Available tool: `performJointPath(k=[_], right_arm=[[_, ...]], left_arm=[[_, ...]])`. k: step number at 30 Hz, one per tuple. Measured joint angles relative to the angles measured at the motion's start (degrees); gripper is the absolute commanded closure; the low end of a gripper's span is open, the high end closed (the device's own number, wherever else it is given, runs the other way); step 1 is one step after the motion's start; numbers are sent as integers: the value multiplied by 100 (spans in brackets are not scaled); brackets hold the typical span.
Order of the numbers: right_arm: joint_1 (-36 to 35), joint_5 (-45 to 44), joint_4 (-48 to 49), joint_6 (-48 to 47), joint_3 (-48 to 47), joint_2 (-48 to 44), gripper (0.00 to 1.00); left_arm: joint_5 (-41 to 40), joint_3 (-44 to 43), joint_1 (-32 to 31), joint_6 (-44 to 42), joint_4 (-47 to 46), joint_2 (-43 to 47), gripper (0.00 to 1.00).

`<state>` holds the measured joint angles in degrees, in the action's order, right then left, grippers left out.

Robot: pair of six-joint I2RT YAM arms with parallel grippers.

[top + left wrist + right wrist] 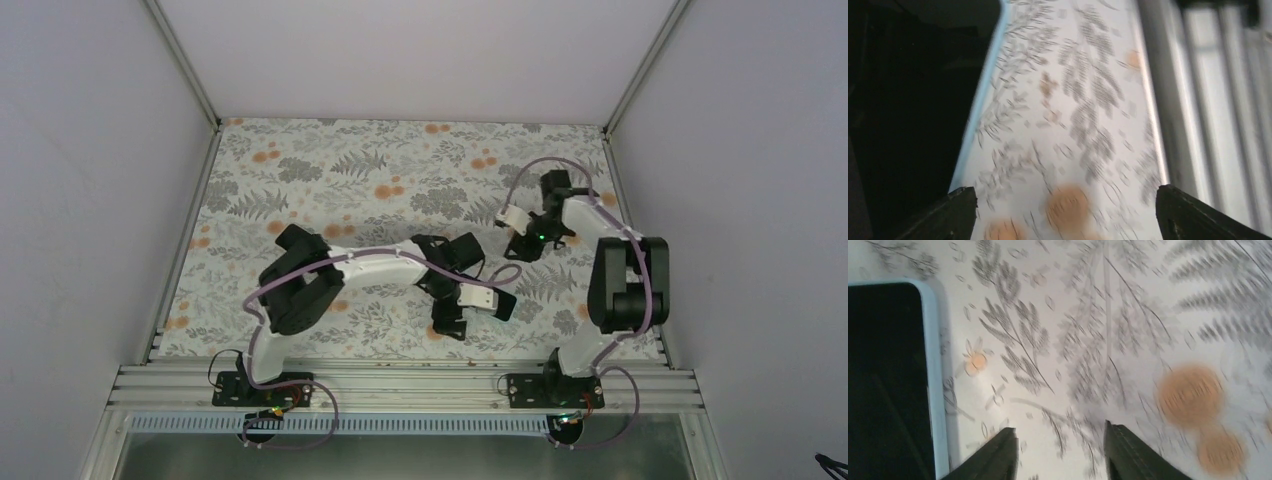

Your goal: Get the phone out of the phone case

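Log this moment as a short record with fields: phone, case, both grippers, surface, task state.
phone: phone lies flat, dark face up, on the cloth
case: light blue case rims the phone's edge
left gripper: left gripper wide open, empty
right gripper: right gripper open, empty, beside the phone, not touching
surface: floral tablecloth
task state: phone not yet out

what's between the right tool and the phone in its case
Nothing visible. In the right wrist view the phone, in its pale blue case, lies at picture-left of the right tool, whose jaws are open and empty; only bare floral tablecloth shows between them.
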<state>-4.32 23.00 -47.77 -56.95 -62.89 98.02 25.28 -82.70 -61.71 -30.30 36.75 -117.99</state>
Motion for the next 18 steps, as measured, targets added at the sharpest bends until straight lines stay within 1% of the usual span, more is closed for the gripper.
performJointPath(k=[1,2,4,5,8,11,14,16,18], right_arm=[[142,-66,-15,-63,24,-129,31],[258,-168,-2,-155,114,-304,22],[291,-334,-50,-251,376,-669,12],[245,-385,-92,-264,494,-815,2],[-7,-525,-227,-162,745,-1161,0],[-437,-660,-227,116,933,-1434,0],[-905,-776,-186,437,1165,-1639,0],[-1202,-903,-107,680,1333,-1665,0],[-1421,-1062,2,927,1506,-1620,0]], left_arm=[[52,-2,37,-94,323,170,0],[98,-2,70,-197,509,308,0],[219,0,188,-256,957,734,0],[260,0,278,-284,1134,994,0],[264,0,678,-271,1340,1659,0],[103,2,1287,-98,1213,1991,0],[-216,125,1912,160,791,1987,0],[-501,229,2186,319,538,1875,0],[-686,240,2284,428,372,1679,0]])
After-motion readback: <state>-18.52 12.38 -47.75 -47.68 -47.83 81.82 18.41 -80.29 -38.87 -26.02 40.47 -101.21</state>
